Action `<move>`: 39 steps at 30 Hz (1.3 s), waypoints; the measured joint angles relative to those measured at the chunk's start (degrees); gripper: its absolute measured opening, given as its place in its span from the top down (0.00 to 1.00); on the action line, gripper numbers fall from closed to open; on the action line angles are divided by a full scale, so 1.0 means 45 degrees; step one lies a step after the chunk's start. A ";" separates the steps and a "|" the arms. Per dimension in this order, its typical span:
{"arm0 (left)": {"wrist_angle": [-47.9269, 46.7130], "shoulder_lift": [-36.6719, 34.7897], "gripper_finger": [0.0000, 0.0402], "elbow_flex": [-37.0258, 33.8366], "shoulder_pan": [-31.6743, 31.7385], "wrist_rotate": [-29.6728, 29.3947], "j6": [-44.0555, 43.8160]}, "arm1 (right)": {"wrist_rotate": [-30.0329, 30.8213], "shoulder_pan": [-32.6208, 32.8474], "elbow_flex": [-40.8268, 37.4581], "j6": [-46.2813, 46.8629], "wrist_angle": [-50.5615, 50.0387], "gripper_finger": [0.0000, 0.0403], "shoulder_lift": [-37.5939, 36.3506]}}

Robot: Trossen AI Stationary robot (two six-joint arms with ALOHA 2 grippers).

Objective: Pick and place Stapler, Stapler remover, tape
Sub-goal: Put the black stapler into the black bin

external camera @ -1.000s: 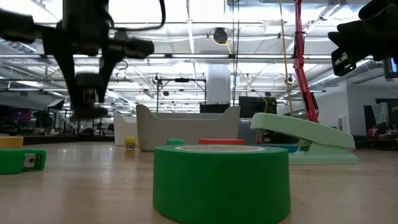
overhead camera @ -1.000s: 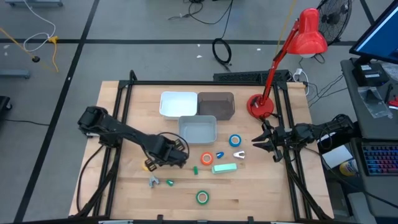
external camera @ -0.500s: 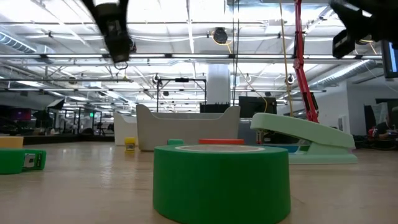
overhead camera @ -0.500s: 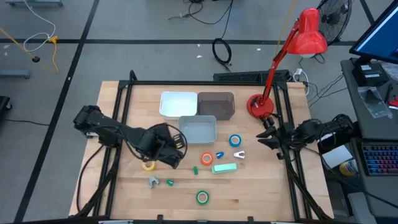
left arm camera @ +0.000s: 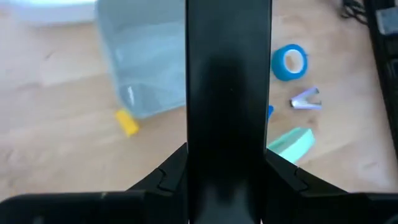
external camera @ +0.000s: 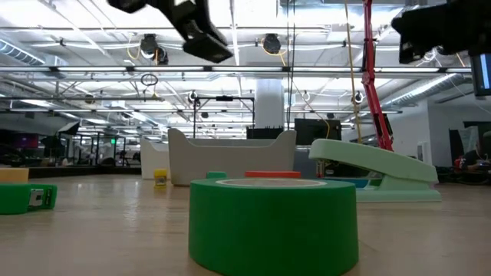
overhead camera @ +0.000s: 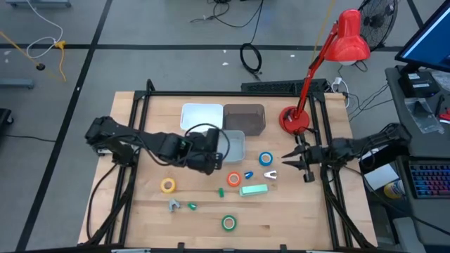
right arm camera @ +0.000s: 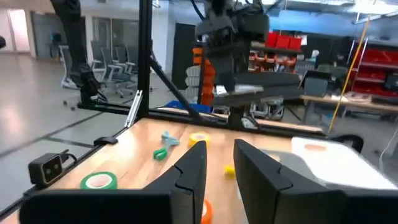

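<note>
My left gripper holds a long black object above the table beside the pale blue-grey bin. The yellow tape roll lies flat on the wood, left of and nearer than that gripper. The orange tape, blue tape, mint-green stapler and the white staple remover lie between the two grippers. The green tape sits near the near edge and fills the front of the low view. My right gripper waits open near the table's right side, fingers pointing left.
A white bin and a dark brown bin stand behind the blue-grey one. A red desk lamp's base sits at the far right. Small bits lie about: a blue one, green ones and a grey-green piece.
My left gripper has risen from over the yellow tape and travelled right and toward the far edge, ending beside the blue-grey bin. The yellow tape stays flat on the table where the gripper was. My right gripper drew back a little, then returned.
</note>
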 joint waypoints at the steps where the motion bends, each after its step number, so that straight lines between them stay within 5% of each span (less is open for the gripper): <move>1: 0.0291 0.0000 0.68 0.0000 0.0135 0.0009 0.0483 | 0.0191 0.0005 0.0286 -0.0195 -0.0006 0.82 0.0486; 11: 0.1513 -0.0015 0.68 0.0000 0.1420 0.1168 0.5654 | 0.3541 -0.0179 0.3943 -0.4194 -0.0147 0.82 0.4539; 30: 0.0423 -0.0015 0.68 0.0000 0.1688 0.0775 1.2359 | 0.2536 -0.2157 0.7928 -0.8650 -0.1641 0.81 0.9171; 39: 0.0134 -0.0015 0.68 0.0000 0.1690 -0.0517 1.4429 | 0.2725 -0.2157 0.9100 -0.8979 -0.1725 0.62 1.0833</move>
